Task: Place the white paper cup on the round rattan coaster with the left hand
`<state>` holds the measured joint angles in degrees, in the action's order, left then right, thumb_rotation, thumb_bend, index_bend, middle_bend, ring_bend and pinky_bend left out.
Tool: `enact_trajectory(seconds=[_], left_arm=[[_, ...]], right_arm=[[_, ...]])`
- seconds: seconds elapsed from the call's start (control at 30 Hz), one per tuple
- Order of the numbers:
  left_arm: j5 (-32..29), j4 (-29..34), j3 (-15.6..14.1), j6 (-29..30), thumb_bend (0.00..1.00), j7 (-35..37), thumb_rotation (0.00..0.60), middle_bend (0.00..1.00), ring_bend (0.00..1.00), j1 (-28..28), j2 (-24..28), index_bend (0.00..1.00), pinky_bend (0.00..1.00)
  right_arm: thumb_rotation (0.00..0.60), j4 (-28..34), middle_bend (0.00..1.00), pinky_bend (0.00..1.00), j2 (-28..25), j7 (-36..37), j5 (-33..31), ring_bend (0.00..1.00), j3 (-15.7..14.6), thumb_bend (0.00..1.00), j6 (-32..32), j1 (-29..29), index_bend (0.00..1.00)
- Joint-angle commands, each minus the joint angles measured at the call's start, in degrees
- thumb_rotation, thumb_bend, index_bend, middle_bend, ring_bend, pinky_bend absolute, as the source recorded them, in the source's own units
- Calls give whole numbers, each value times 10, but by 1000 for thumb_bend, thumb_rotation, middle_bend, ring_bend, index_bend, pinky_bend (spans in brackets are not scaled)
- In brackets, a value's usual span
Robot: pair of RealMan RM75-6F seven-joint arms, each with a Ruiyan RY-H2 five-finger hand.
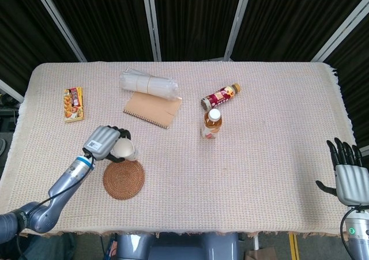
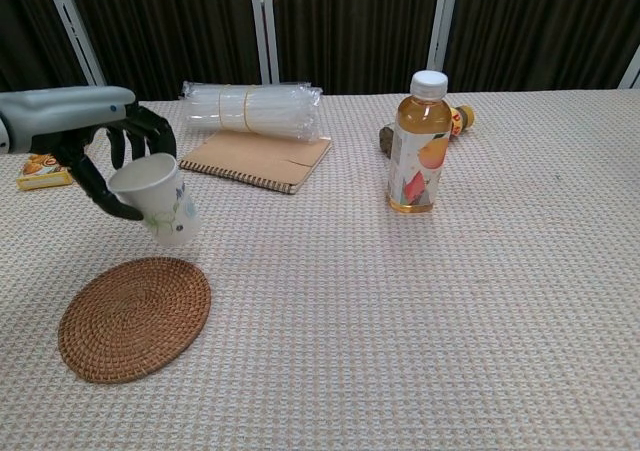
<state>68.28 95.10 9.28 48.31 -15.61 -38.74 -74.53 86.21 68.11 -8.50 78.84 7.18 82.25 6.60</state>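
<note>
My left hand (image 1: 104,142) (image 2: 105,136) grips the white paper cup (image 1: 124,151) (image 2: 160,198) near its rim and holds it tilted in the air. The cup hangs just above the far edge of the round rattan coaster (image 1: 123,179) (image 2: 134,317), which lies flat at the table's front left. In the head view my right hand (image 1: 347,176) stays off the table's right front corner, fingers spread and holding nothing.
A notebook (image 1: 152,109) (image 2: 257,159) and a sleeve of plastic cups (image 1: 148,83) (image 2: 252,109) lie at the back. An upright drink bottle (image 1: 211,125) (image 2: 418,145) stands mid-table, a lying bottle (image 1: 220,95) behind it. A snack box (image 1: 72,104) sits far left.
</note>
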Motion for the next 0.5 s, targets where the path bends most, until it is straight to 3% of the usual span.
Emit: enact_trajectory(seconds=[0.03, 0.23, 0.5], left_arm=[[6, 33, -31, -10, 0, -30, 600, 431, 395, 1, 16, 403, 428], [7, 36, -59, 7, 0, -67, 600, 431, 395, 8, 6, 407, 429], [5, 42, -73, 17, 0, -83, 600, 418, 383, 10, 3, 410, 422]], right_arm=[[600, 0, 0, 0, -2, 2, -1, 0, 1, 0, 1, -1, 0], [600, 1, 0, 0, -7, 11, -2, 0, 3, 0, 3, -2, 0], [600, 0, 0, 0, -11, 19, -3, 0, 5, 0, 3, -2, 0]])
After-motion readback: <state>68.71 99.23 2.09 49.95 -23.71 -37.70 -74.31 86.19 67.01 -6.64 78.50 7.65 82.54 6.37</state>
